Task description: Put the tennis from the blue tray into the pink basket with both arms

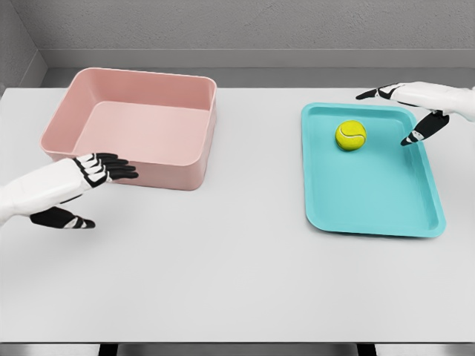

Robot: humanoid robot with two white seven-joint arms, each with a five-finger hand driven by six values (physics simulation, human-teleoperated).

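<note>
Right hand (404,111) spread and holding nothing, we hover just beside the tennis ball (350,136) in the blue tray (371,200), ready to close, our left hand (89,182) waiting open-fingered by the pink basket (137,122).

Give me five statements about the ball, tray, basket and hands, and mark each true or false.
1. The ball lies in the tray. True.
2. The basket already holds the ball. False: nothing shows inside it.
3. The right hand grasps the ball. False: it is open beside the ball, not touching.
4. The left hand is open near the basket's front wall. True.
5. The tray stands left of the basket. False: it lies to its right.
</note>
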